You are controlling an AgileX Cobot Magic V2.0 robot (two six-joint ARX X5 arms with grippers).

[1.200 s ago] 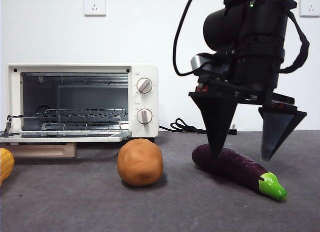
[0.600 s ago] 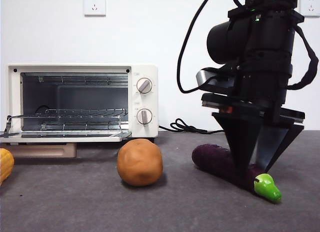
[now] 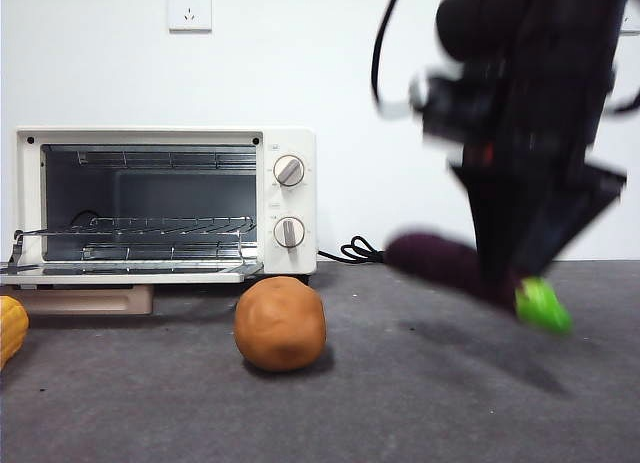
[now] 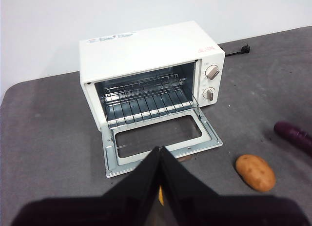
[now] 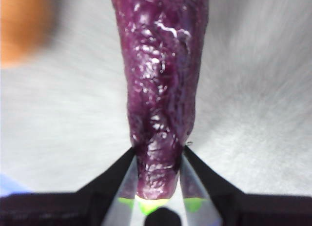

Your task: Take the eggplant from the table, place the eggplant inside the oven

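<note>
My right gripper (image 3: 510, 283) is shut on the eggplant (image 3: 440, 261), gripping it near its green stem cap (image 3: 543, 307); the purple body (image 5: 161, 84) runs out from between the jaws. The eggplant hangs tilted above the table (image 3: 400, 403), at the right of the front view, blurred by motion. The cream-white oven (image 3: 160, 203) stands at the left with its door (image 4: 158, 138) folded down and the wire rack (image 4: 141, 96) showing. My left gripper (image 4: 160, 160) is shut with nothing in it, well back from the oven's open door.
An orange-brown potato-like thing lies in front of the oven's knobs, also seen in the left wrist view. A yellow item (image 3: 10, 328) sits at the far left edge. A black cable (image 3: 360, 251) lies behind.
The right gripper came down over the eggplant, shut on it near the stem, and has lifted it off the table. The oven and potato-like thing have not moved.
</note>
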